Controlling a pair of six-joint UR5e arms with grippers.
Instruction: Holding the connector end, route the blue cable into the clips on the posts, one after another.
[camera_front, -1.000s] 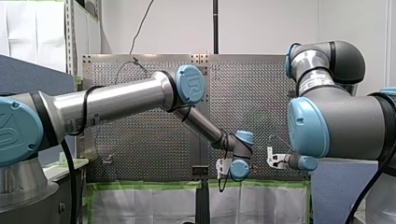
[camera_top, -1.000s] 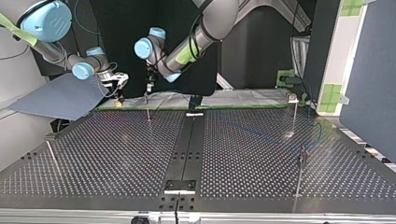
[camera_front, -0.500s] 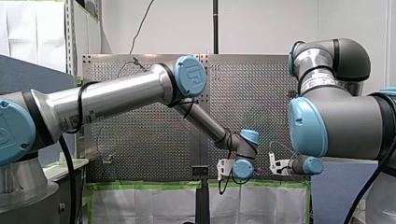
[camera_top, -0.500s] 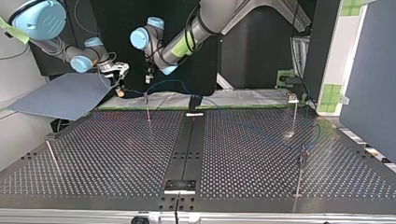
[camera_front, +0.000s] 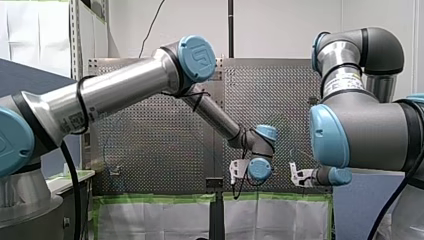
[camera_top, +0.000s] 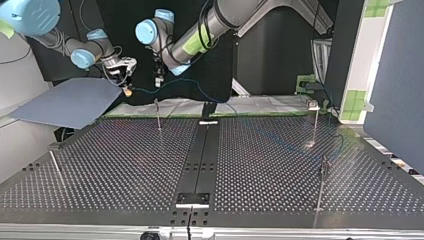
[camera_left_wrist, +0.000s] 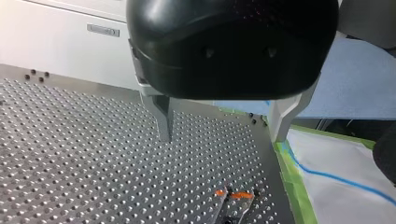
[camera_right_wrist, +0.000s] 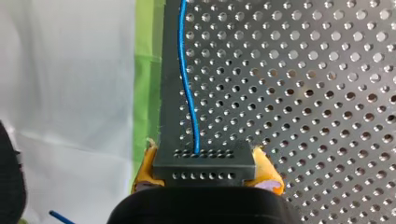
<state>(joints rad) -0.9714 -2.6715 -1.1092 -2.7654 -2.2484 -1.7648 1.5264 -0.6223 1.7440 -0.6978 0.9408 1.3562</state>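
Observation:
My right gripper (camera_right_wrist: 205, 179) is shut with its yellow pads on the black connector (camera_right_wrist: 204, 162). The blue cable (camera_right_wrist: 186, 79) runs straight out from the connector. In the top view my right gripper (camera_top: 126, 82) hangs above the table's far edge, and the blue cable (camera_top: 197, 90) trails from it in the air to the right. My left gripper (camera_top: 159, 80) hovers open just beside it, above the thin post (camera_top: 158, 114). Its metal fingers (camera_left_wrist: 163, 116) hold nothing, and the post's clip with orange tips (camera_left_wrist: 232, 196) lies below them.
Three more thin posts stand on the perforated table: one at the top view's right rear (camera_top: 316, 120), one at the right front (camera_top: 322, 182), one tilted at the left (camera_top: 54, 164). A white cloth (camera_left_wrist: 336, 186) and green tape line the far edge.
In the top view both grippers have risen. My right gripper lifted the connector up and a little left, and the cable now hangs higher above the near post.

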